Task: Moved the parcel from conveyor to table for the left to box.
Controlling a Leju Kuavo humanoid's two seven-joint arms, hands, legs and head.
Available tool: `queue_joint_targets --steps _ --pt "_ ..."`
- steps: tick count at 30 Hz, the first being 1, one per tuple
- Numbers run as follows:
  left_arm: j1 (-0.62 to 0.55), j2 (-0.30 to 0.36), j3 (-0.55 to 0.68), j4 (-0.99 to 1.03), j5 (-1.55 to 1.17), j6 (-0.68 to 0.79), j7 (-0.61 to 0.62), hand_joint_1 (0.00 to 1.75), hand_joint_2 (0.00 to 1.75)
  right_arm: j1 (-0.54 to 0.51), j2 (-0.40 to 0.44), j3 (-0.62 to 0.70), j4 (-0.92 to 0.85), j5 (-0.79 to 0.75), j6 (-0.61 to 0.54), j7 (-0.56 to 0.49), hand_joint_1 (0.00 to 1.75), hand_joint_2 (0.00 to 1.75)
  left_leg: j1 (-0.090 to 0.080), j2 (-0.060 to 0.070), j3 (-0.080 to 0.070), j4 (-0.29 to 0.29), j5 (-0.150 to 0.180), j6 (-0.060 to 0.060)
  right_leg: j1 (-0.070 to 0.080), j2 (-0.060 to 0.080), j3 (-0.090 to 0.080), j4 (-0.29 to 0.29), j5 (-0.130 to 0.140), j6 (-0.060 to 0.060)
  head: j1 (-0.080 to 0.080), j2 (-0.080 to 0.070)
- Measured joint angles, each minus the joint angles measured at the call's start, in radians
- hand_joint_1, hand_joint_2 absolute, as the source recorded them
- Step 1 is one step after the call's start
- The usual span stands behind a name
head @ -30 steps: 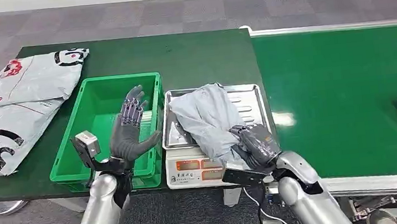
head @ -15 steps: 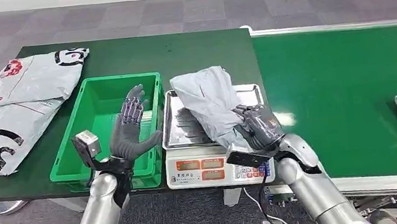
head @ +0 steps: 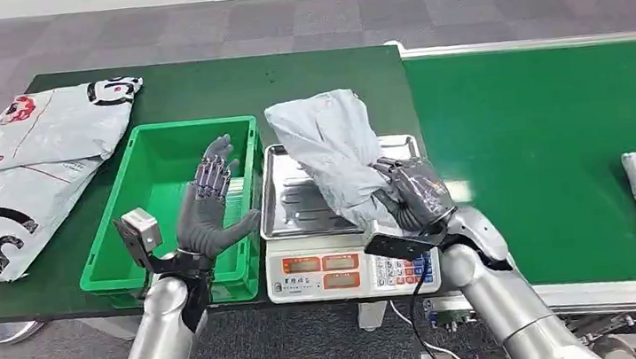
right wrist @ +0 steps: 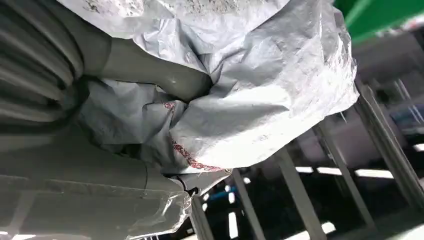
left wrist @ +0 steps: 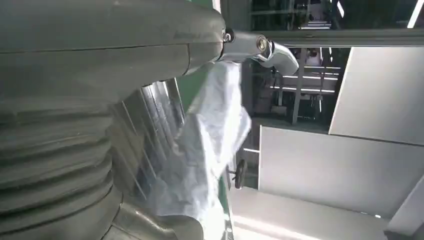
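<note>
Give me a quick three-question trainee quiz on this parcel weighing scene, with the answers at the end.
1. True or false: the right hand grips the grey parcel.
2. What lies under the raised parcel? A) green crate B) scale's steel tray C) conveyor belt
3. Fill in: the left hand hovers open over the ____.

Key: 1 true; 2 B; 3 green crate.

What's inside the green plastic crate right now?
The green plastic crate shows bare green floor, no parcel. The left robot hand hovers open over its near right part, hiding the floor beneath.
</note>
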Motion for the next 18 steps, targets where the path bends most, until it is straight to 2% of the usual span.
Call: queue_joint_targets --steps 5,8,9,10,11,18 --pt "-0.016 -0.002 -0.016 0.005 0.000 -0.006 0.000 0.00 1.75 -0.098 0.032 0.049 0.136 0.047 0.103 0.057 1.75 1.75 0.000 0.001 0.000 0.000 0.001 -0.001 0.000 0.001 -0.001 0.000 0.001 -0.001 0.000 0.000" --pt "-0.021 -0.006 -0.024 0.006 0.000 -0.006 0.000 0.00 1.75 -0.157 0.068 0.082 0.229 0.063 0.156 0.051 1.75 1.75 0.001 0.001 0.000 0.000 0.002 -0.001 0.000 0.001 0.000 0.000 0.001 0.000 0.000 0.000" --pt "-0.021 -0.006 -0.024 0.007 0.000 -0.006 0.000 0.00 1.75 -0.173 0.084 0.093 0.266 0.063 0.170 0.046 0.99 1.75 0.001 0.001 0.000 0.000 0.002 -0.001 0.000 0.001 0.000 0.000 0.001 0.000 0.000 0.000" --pt "-0.021 -0.007 -0.026 0.007 0.000 -0.004 0.000 0.00 1.75 -0.188 0.094 0.102 0.296 0.063 0.179 0.042 0.09 1.75 0.001 0.001 0.000 0.000 0.002 -0.001 0.001 0.001 -0.001 0.000 0.001 0.000 0.000 0.000" --pt "-0.020 -0.007 -0.027 0.007 0.000 0.000 0.000 0.00 1.75 -0.199 0.105 0.109 0.321 0.063 0.184 0.040 0.00 1.75 0.001 0.001 0.000 0.000 0.002 -0.001 0.001 0.001 0.000 0.000 0.001 0.000 0.000 0.000" --pt "-0.017 -0.007 -0.030 0.002 0.003 0.022 0.000 0.00 1.75 -0.235 0.157 0.156 0.442 0.040 0.092 0.013 0.00 1.75 0.001 0.000 0.000 0.000 0.002 -0.001 0.001 0.001 0.000 0.000 0.001 0.000 0.000 0.000"
